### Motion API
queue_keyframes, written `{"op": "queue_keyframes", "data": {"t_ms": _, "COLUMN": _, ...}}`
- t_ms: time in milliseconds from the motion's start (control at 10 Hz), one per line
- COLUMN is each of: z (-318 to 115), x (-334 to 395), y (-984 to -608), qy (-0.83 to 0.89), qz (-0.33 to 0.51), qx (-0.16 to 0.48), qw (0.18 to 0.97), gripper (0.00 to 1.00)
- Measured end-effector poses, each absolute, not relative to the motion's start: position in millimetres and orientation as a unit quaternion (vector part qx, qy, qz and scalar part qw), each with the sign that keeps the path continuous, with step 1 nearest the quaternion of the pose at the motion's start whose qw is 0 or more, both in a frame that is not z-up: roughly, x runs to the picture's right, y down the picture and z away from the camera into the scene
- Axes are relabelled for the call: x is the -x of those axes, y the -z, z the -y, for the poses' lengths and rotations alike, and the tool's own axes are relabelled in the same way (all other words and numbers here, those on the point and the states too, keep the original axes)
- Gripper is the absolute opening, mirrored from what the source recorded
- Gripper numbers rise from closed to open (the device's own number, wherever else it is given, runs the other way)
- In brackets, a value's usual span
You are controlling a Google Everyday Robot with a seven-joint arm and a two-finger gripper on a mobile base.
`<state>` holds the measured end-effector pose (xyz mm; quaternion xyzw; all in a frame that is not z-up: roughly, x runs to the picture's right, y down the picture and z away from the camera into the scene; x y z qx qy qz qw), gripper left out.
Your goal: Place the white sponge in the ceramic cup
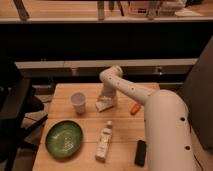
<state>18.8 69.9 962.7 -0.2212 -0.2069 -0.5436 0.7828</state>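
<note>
A white sponge (103,105) lies on the wooden table (90,120), to the right of a white ceramic cup (78,102) that stands upright. My gripper (106,98) is at the end of the white arm, down right over the sponge and touching or nearly touching its top. The sponge is about a hand's width from the cup.
A green bowl (64,138) sits at the front left. A small white bottle (104,142) lies at the front middle. A black object (141,152) lies at the front right. A small orange item (134,108) lies right of the sponge.
</note>
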Motion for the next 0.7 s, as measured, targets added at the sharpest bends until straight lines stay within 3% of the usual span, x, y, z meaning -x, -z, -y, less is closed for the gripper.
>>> {"op": "queue_keyframes", "data": {"t_ms": 500, "z": -75.6, "x": -17.0, "y": -956.3, "qy": 0.546, "qz": 0.203, "qx": 0.217, "qw": 0.783, "gripper": 0.16}}
{"op": "queue_keyframes", "data": {"t_ms": 700, "z": -75.0, "x": -16.5, "y": -955.3, "qy": 0.547, "qz": 0.203, "qx": 0.217, "qw": 0.783, "gripper": 0.02}}
